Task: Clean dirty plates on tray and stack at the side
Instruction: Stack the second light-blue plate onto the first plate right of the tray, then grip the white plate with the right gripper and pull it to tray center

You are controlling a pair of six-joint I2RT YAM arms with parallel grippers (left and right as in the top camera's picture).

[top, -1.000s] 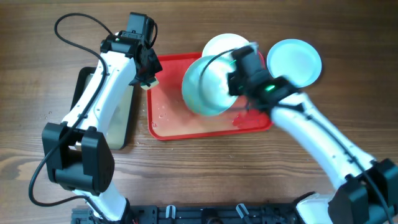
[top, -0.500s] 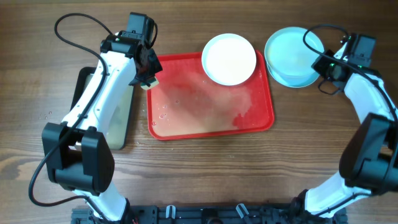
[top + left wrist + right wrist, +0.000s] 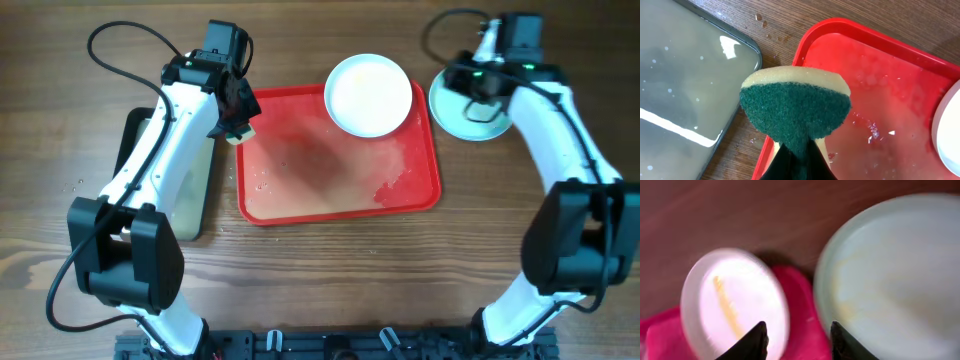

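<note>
Right gripper swung inward, blue plates beneath

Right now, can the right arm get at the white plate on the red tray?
Probably yes. The right arm hangs over the pale blue plate, jaws open, right beside the white plate with nothing between. The left arm holds its sponge at the tray's far corner.
</note>
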